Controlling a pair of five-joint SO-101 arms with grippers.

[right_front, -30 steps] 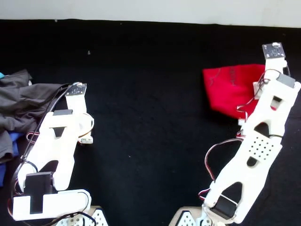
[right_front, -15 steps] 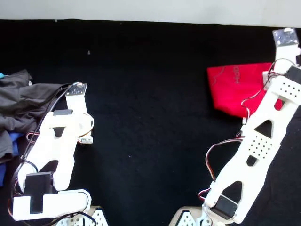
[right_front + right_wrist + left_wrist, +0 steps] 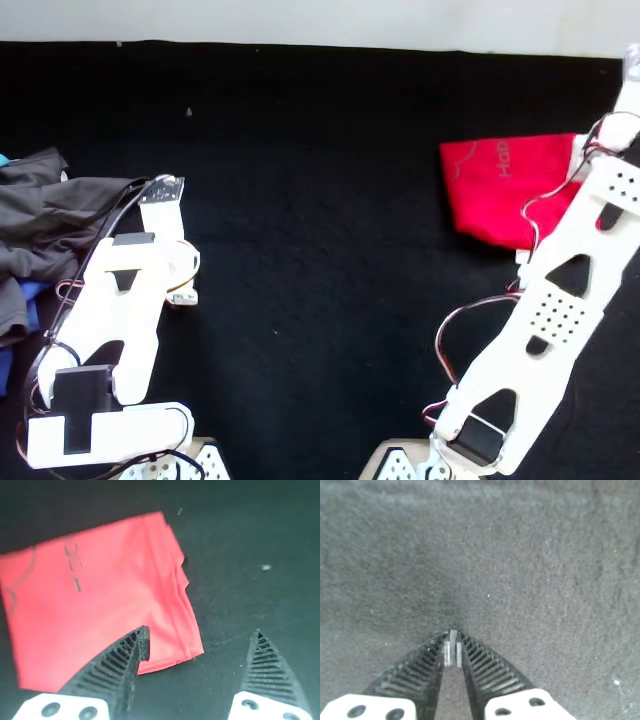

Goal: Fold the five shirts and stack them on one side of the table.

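Fingers [image 3: 122, 657] of the right gripper [image 3: 200, 635] are spread wide above the folded red shirt [image 3: 500, 190] at the table's [image 3: 320, 150] right side, while the left gripper [image 3: 452, 635] sits pinched closed near the dark shirt pile [image 3: 40, 220].

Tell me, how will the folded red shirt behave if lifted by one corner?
The red shirt looks like thin cloth, so it would probably droop. Its folded layers lie loose at the edge, so lifting one corner may unfold it. Pushed, it might bunch on the fuzzy table.
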